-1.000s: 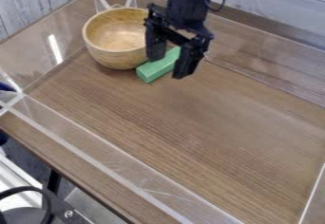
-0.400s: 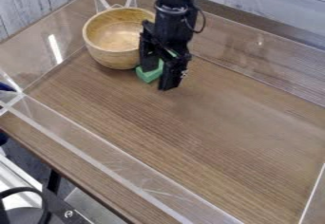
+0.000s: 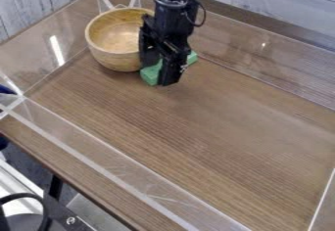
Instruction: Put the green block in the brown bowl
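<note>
Green block (image 3: 156, 73): small, flat, bright green, matte, lying beside the brown bowl (image 3: 120, 37). Gripper (image 3: 167, 70) straddles it, jaws spread, nothing grasped.

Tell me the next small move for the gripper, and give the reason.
Probably close the jaws on the green block. The gripper is open, points down and sits low over the block, its fingers on either side, with the block lying on the table just beside the brown bowl. Nothing is held yet, so a grasp likely comes before any lift toward the bowl.
</note>
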`<state>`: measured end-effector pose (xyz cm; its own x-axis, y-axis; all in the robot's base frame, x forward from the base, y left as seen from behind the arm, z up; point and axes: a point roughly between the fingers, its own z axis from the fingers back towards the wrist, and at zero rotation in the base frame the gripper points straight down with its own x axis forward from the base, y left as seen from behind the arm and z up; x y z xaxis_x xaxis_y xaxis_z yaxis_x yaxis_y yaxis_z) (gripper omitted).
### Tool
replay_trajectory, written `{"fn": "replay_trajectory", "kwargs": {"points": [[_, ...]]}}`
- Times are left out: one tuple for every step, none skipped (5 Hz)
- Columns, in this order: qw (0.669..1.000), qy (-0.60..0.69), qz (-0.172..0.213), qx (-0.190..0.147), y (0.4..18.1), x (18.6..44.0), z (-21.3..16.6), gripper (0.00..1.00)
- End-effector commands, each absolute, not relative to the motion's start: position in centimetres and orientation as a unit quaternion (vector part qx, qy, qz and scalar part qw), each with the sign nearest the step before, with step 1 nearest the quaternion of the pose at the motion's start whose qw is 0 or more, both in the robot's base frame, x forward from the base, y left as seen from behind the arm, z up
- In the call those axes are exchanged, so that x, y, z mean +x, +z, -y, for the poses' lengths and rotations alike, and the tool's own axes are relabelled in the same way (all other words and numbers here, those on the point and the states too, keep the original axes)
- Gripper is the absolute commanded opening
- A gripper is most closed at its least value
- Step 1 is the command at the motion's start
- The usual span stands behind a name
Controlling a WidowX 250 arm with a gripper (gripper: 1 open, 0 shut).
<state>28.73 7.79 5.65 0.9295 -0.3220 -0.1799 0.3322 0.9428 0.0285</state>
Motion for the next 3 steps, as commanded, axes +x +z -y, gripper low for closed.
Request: {"fn": "replay_trajectory", "kwargs": {"points": [[0.986, -0.158, -0.053, 0.033, 7.4, 30.6, -9.4, 1.0], [0.986, -0.153, -0.062, 0.019, 6.5, 31.2, -10.2, 1.0], [0.987, -0.146, -0.072, 0.008, 5.6, 31.8, -11.0, 1.0]]}}
